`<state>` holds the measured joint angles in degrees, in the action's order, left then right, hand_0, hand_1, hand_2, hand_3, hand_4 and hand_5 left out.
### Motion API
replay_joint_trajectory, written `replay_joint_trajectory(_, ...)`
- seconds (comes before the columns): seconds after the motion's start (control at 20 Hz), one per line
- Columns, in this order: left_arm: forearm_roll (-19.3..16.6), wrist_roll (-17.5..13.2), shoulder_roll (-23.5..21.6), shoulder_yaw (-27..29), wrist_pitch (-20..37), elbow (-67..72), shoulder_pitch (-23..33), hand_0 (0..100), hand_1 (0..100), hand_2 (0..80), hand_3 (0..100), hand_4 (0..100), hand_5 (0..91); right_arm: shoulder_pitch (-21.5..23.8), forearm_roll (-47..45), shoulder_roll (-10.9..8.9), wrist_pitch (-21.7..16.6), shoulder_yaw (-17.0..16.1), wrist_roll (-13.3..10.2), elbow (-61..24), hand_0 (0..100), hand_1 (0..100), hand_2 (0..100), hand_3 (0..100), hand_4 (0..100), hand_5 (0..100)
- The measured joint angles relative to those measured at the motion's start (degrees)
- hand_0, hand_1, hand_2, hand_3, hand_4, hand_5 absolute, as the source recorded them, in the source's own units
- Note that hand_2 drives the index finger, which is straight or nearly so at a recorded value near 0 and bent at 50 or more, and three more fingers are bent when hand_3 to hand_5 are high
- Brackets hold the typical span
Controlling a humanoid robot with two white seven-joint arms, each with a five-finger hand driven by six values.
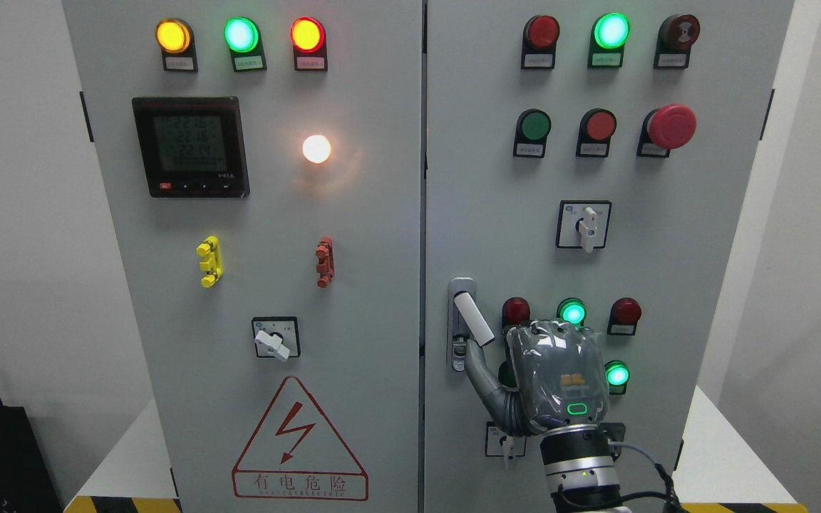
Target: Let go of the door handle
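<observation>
The door handle is a white lever on a grey plate at the left edge of the right cabinet door; the lever is swung out, slanting down to the right. My right hand comes up from the bottom edge, its back toward the camera, just right of and below the lever. Its thumb stretches up-left, and the tip reaches the handle plate under the lever. A small gap shows between the lever's free end and the knuckles, so nothing is grasped. The other fingers are foreshortened behind the back of the hand. The left arm is out of view.
Around the hand are red and green lamps, a green lamp and a small rotary switch. Higher up sit a selector switch and a red emergency button. The left door bears a meter, lamps and a warning triangle.
</observation>
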<state>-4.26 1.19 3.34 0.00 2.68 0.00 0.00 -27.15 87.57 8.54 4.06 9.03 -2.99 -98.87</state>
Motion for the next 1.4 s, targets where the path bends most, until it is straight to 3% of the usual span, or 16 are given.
replay_joint_trajectory(1.4, 0.01, 0.0, 0.0, 0.0, 0.02, 0.0, 0.0, 12, 39, 0.0, 0, 0, 0.0, -0.18, -0.2, -0.27, 0.55, -0.37, -0.4, -0.06, 55, 7, 100, 100, 100, 97)
